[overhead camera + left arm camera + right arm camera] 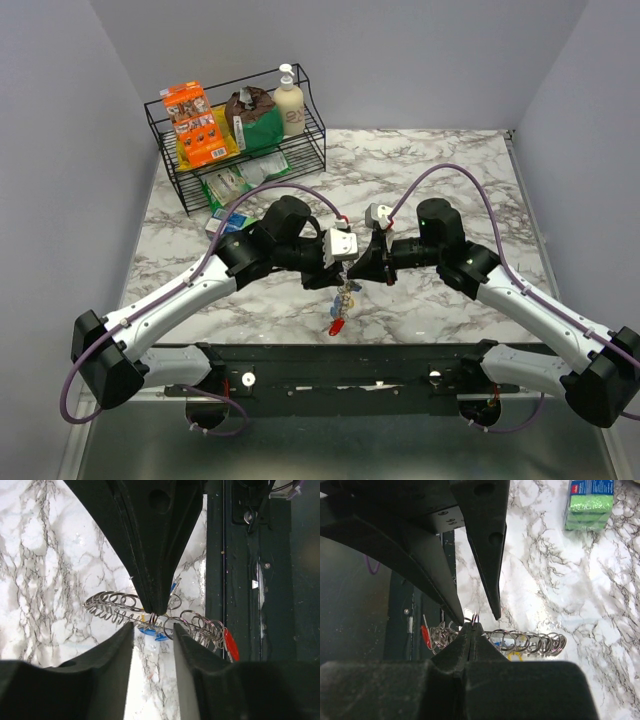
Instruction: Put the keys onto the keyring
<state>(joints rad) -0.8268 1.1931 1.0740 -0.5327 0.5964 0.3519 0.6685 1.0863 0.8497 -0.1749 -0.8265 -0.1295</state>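
The keyring [345, 297] is a chain-like row of silver loops, held in the air between my two grippers. It shows across the left wrist view [112, 605] and the right wrist view [530, 642]. A red key [336, 325] hangs at its low end [230, 645] [425, 636]. A blue key head [152, 630] and a yellow one [515, 655] hang beneath the loops. My right gripper [475, 625] is shut on one small loop of the keyring; its tip [152, 611] shows in the left wrist view. My left gripper [153, 626] is open, its fingers on either side of that pinched loop.
A black wire basket [170, 165] with an orange box, a bag and a bottle stands at the back left. A green sponge pack [587, 502] lies on the marble beside my left arm. The dark base rail [350, 365] runs along the near edge.
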